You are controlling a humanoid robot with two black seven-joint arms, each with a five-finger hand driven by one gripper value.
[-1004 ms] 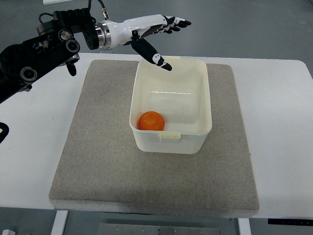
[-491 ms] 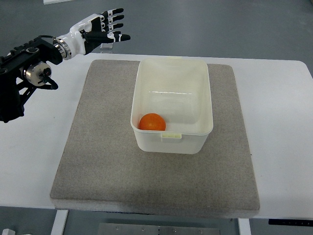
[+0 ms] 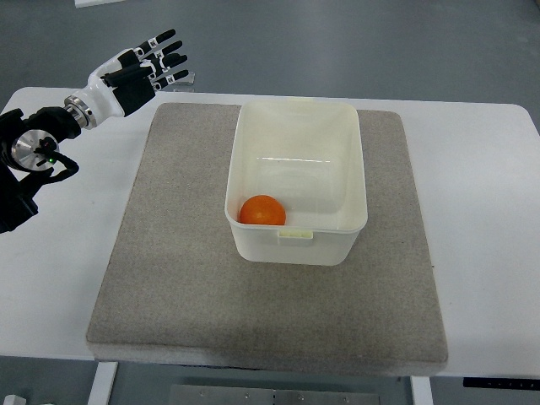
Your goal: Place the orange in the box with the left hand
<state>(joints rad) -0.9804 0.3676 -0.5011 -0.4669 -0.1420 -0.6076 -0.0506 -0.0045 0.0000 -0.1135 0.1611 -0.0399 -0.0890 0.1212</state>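
An orange (image 3: 261,210) lies inside the white plastic box (image 3: 297,247), in its near left corner. The box stands on a grey felt mat (image 3: 186,278). My left hand (image 3: 142,67) hovers over the far left of the table, well clear of the box, with its fingers spread and nothing in them. The black left arm runs in from the left edge. My right arm does not show.
The mat lies on a white table (image 3: 485,219). Grey floor shows beyond the table's far edge.
My left hand has pulled back from above the box's far rim to the left and away, staying empty. The orange has stayed in the box.
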